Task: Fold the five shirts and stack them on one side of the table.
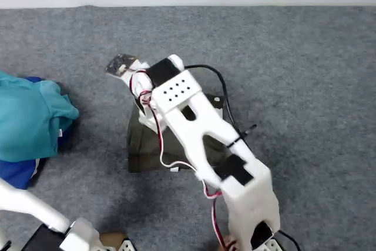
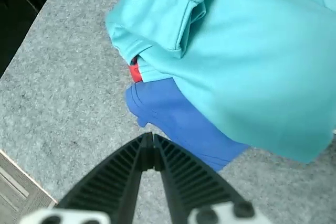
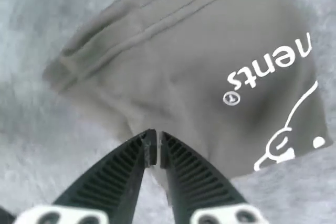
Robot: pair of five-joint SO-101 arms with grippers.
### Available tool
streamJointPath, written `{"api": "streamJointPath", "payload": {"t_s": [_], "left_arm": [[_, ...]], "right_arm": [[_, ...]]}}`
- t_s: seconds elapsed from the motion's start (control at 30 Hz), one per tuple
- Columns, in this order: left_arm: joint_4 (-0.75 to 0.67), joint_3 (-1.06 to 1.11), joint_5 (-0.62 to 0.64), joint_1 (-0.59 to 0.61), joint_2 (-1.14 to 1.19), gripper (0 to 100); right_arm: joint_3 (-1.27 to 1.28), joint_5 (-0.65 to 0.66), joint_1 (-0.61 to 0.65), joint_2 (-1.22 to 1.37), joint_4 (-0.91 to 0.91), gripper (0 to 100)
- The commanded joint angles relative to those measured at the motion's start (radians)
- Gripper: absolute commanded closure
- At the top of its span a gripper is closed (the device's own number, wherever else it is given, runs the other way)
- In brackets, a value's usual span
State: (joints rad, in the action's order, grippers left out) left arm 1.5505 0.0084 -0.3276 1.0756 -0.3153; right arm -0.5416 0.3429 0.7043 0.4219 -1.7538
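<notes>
An olive shirt [image 1: 147,142] with white print lies partly folded mid-table, and my right arm [image 1: 200,127] stretches over it. In the right wrist view my right gripper [image 3: 154,148] is shut, and a ridge of the olive shirt [image 3: 184,61] rises to its tips. At the table's left edge a teal shirt [image 1: 29,119] is heaped on a blue shirt [image 1: 17,171]. My left gripper [image 2: 152,145] is shut and empty, hanging over the carpet just short of the blue shirt [image 2: 173,114]. A bit of red shirt [image 2: 135,70] peeks from under the teal shirt [image 2: 252,61].
Grey carpet [image 1: 294,57] covers the table, with open room on the right and along the back. The left arm's base [image 1: 35,210] sits at the front left. The table edge [image 2: 21,182] drops away close beside the left gripper.
</notes>
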Motion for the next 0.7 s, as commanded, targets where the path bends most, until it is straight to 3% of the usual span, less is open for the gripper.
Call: {"api": "streamJointPath", "payload": {"t_s": [0.0, 0.13, 0.37, 0.67], "left_arm": [[-0.020, -0.021, 0.002, 0.006, -0.020, 99], [-0.025, 0.012, 0.002, 0.002, -0.020, 99], [-0.025, 0.033, 0.002, 0.002, -0.020, 99], [-0.040, 0.035, 0.002, 0.008, -0.029, 99]], "right_arm": [[0.104, 0.048, 0.007, -0.156, -0.042, 83.9], [0.204, 0.094, 0.001, -0.179, -0.041, 76.2], [0.299, 0.104, -0.070, -0.099, 0.027, 94.4], [0.460, 0.115, -0.139, -0.008, -0.039, 95.7]]}}
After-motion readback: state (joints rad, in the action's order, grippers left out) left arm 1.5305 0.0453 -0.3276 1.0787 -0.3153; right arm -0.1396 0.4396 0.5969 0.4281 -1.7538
